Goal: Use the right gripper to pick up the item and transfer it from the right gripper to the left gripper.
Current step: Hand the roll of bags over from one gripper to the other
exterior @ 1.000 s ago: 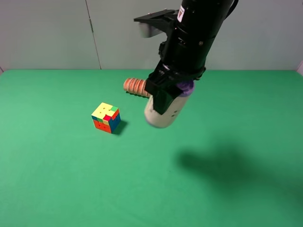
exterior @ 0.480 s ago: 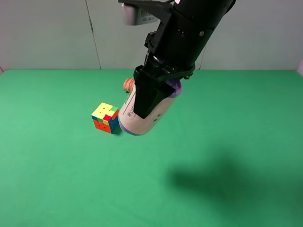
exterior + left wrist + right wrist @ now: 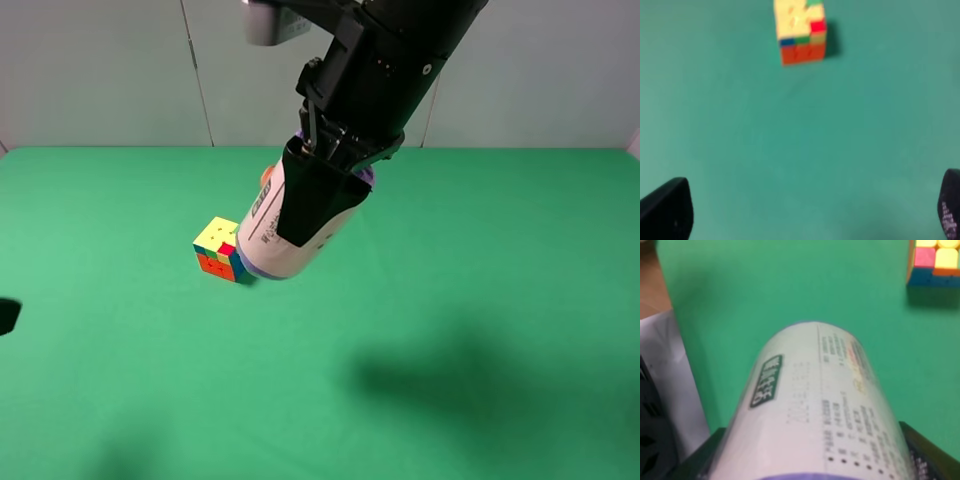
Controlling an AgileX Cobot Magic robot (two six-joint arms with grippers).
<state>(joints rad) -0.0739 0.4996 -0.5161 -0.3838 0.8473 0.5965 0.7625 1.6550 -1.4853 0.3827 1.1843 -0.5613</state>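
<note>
The right gripper (image 3: 312, 205) is shut on the item, a cream-white can (image 3: 272, 235) with purple ends and dark print. It holds the can tilted in the air, above and just right of the puzzle cube (image 3: 223, 249). In the right wrist view the can (image 3: 815, 410) fills the middle, with a black finger (image 3: 922, 455) beside it. The left gripper (image 3: 807, 210) is open and empty over bare green cloth, with the cube (image 3: 800, 31) ahead of it. In the high view only a dark tip (image 3: 6, 315) shows at the left edge.
The green table (image 3: 480, 300) runs back to a grey wall. The orange ribbed roll (image 3: 266, 178) lies behind the held can and is mostly hidden by it. The arm's shadow falls on the cloth at the front right.
The right gripper has carried the can leftward and up, towards the cube, and now covers most of the orange roll. A dark tip has come in at the left edge.
</note>
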